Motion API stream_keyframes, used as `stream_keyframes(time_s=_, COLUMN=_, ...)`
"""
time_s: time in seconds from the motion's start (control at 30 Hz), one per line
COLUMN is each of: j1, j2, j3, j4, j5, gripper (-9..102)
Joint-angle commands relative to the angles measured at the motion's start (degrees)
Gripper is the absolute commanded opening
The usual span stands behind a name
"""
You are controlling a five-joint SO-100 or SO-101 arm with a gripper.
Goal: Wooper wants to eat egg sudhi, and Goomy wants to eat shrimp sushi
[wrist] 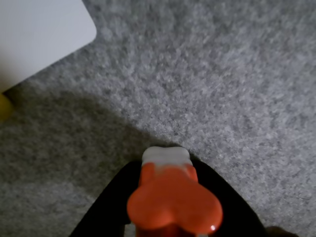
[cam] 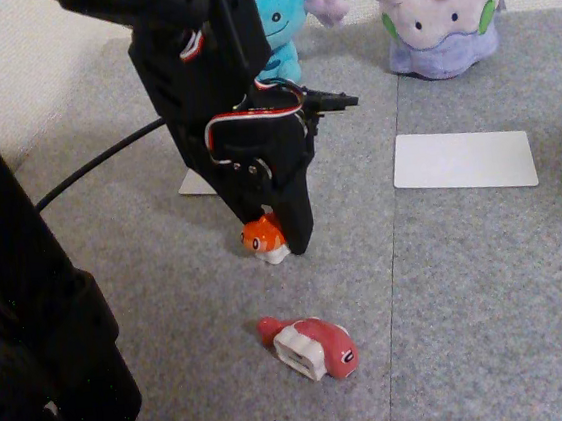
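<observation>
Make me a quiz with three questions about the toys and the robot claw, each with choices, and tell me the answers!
1. Where is the white card in the fixed view?
A. In front of Goomy
B. Under the dark red-pink sushi
C. On top of Wooper

2. What colour is the shrimp sushi?
A. Green
B. Orange with white rice
C. Black

3. What is the gripper doing?
A. Wide open over nothing
B. Shut on the shrimp sushi
C. Holding the lilac plush

Answers:
1. A, the card lies on the grey mat just in front of Goomy.
2. B, the wrist view shows its orange body and white rice end.
3. B, the black fingers sit on both sides of it in the wrist view, while the dark red-pink sushi lies loose on the mat and Wooper sits behind the arm.
</observation>
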Motion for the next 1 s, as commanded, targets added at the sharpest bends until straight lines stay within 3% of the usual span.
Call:
stream_keyframes(time_s=0.0, j1=-0.7, j2=-0.8, j3=0.7, j4=0.3, j5=0.4, gripper=10)
stream_keyframes(time_s=0.13, j1=-0.7, j2=-0.4, j3=0.4, j4=0.8, j5=0.4, gripper=4)
stream_keyframes(time_s=0.37, j1=-0.7, j2=0.4, j3=-1.1, j4=3.3, j5=-0.3, gripper=4)
stream_keyframes(time_s=0.7, j1=-0.3, j2=7.8, j3=-17.7, j4=22.4, j5=-0.7, gripper=6)
stream_keyframes(time_s=0.97, j1=0.2, j2=7.8, j3=-29.2, j4=30.9, j5=-2.2, gripper=6)
